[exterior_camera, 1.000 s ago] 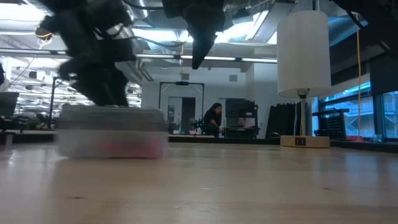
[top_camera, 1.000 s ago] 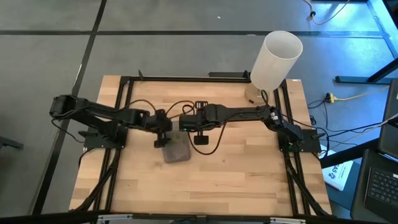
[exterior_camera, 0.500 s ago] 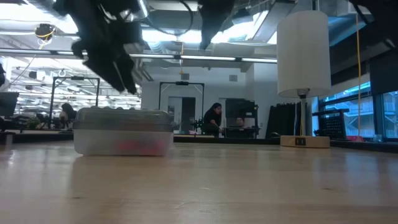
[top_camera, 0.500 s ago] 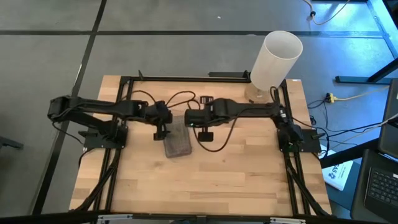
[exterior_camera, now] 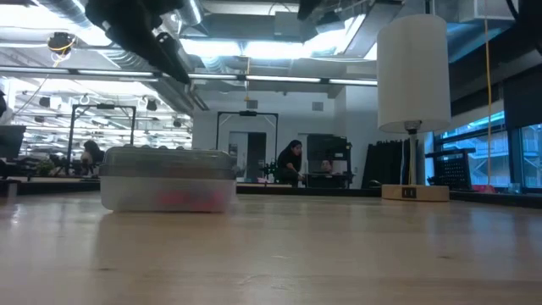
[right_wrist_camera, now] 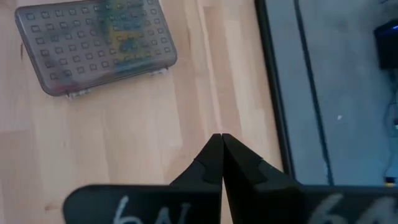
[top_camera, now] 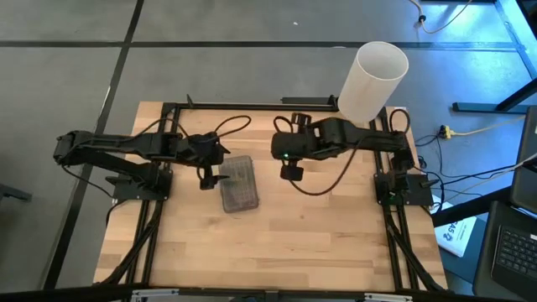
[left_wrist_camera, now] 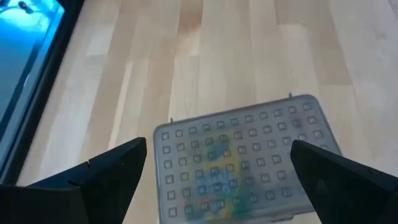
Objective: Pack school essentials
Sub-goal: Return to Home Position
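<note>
Dotted-lid box, clear, left of table centre, school essentials dim inside — left gripper just left of it, fingers spread, empty — right gripper to its right, fingers pressed together, white cylinder far right.

Through the dotted lid of the clear box, the school essentials are showing only as blurred smears of yellow, blue and green, with no single item standing out. From table height they are reading as a pink-red haze behind the cloudy wall. The left wrist view is cutting off the box's near edge, and the fingers of the left gripper are running out at its lower corners. In the low view the left arm and right arm are vanishing past the top edge. A person far behind is appearing too small to make out.
</note>
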{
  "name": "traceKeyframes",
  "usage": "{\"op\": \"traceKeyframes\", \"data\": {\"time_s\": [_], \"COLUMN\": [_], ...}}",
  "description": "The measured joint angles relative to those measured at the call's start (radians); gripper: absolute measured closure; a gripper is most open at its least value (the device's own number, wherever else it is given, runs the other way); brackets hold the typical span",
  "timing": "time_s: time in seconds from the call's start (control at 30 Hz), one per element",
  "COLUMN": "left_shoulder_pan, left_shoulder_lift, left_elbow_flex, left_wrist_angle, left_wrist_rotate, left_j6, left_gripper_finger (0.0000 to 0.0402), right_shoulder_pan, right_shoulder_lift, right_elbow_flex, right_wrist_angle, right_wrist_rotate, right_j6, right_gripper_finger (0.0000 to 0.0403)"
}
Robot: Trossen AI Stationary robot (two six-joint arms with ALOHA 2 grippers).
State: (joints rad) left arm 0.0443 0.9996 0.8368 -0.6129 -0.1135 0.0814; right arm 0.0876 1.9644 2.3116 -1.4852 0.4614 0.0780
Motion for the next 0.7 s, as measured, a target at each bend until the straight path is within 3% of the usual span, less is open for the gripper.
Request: {"op": "traceKeyframes", "data": {"time_s": [0.13, 0.37, 0.7], "left_shoulder_pan": [-0.014, -0.038, -0.037], "left_shoulder_lift": [0.003, 0.019, 0.018], "left_elbow_flex": [0.0, 0.0, 0.0], "left_wrist_angle": [0.003, -0.003, -0.019], "left_wrist_rotate": [-0.009, -0.149, -0.22], "left_j6": [-0.033, -0.053, -0.053], "left_gripper_finger": [0.0008, 0.0022, 0.0137], "right_shoulder_pan": [0.019, 0.052, 0.101], "right_shoulder_lift": [-0.015, -0.043, -0.184], "right_elbow_flex": [0.0, -0.001, -0.039], "right_wrist_angle": [-0.012, -0.056, -0.085], "right_wrist_rotate": [0.043, 0.093, 0.154], "right_j6": [0.015, 0.042, 0.134], "right_gripper_finger": [0.0397, 0.0397, 0.0401]}}
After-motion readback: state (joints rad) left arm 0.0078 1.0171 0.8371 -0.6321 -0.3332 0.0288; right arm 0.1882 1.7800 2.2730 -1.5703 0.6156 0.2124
